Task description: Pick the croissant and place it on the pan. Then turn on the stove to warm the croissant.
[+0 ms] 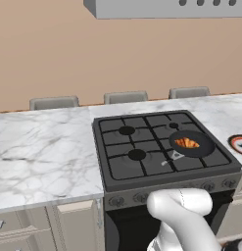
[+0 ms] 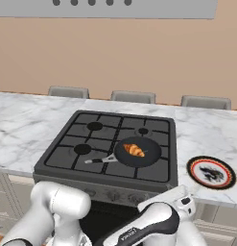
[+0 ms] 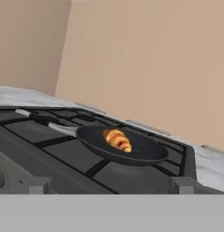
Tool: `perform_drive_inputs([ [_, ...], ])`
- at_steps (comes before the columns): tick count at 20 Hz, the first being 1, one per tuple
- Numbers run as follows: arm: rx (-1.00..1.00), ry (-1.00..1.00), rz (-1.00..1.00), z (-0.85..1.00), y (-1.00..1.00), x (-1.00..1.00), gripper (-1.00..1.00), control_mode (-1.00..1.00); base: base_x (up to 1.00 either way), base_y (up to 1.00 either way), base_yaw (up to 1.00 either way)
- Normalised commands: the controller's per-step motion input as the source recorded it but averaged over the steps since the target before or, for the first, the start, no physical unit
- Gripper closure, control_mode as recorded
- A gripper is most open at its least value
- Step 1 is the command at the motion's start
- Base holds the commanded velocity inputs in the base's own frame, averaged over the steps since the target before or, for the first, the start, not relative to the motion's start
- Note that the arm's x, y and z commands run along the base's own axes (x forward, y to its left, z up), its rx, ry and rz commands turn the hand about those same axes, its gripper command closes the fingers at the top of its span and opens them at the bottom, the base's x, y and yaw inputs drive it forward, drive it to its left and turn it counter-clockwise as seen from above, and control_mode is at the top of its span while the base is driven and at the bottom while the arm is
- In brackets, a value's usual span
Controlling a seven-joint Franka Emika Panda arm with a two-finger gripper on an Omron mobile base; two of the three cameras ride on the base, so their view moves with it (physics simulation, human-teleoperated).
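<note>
Croissant: I see the croissant [image 1: 186,142] [image 2: 134,150] [image 3: 117,139] lying inside the pan, near its middle, ahead of my pincer and slightly above its level in the hand view.
Pan: the pan [image 1: 203,148] [image 2: 153,156] [image 3: 149,152] sits on the front right burner of the stove, its grey handle [image 2: 98,160] [image 3: 62,129] pointing left across the grate.
Stove: the stove [image 1: 122,169] [image 2: 67,158] [image 3: 36,149] is set into the marble bench [image 1: 44,152] [image 2: 24,125]; from the hand camera I look along its front edge, so the pincer is low, just in front of the stove's front.
Knobs: a row of small dark knobs [image 1: 140,197] [image 2: 112,194] runs along the stove front; whether any is turned I cannot tell.
Pincer: I see its two tips at the bottom of the hand view; by my controls it stands spread wide and pinches nothing.
Plate: a white plate with a red rim [image 2: 224,166] [image 1: 234,141] rests on the bench right of the stove, apart from the pan.
Arm: the white arm [image 1: 183,215] [image 2: 153,221] is folded low before the stove front.
</note>
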Motion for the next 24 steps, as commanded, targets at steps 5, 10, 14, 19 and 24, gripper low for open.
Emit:
perform_drive_inputs([
  [5,0.07,-0.19,0.00,-0.22,0.00,0.00,-1.00,-1.00,0.00,0.00,0.00],
  [10,0.03,-0.10,0.00,-0.15,0.00,0.00,-1.00,-1.00,0.00,0.00,0.00],
  [14,0.03,-0.03,-0.01,-0.19,0.00,0.00,-1.00,-1.00,0.00,0.00,0.00],
  [19,0.04,0.00,-0.03,-0.22,-0.03,0.00,-1.00,-1.00,0.00,0.00,0.00],
  [24,0.05,0.00,-0.04,-0.21,-0.02,0.00,-1.00,-1.00,0.00,0.00,0.00],
])
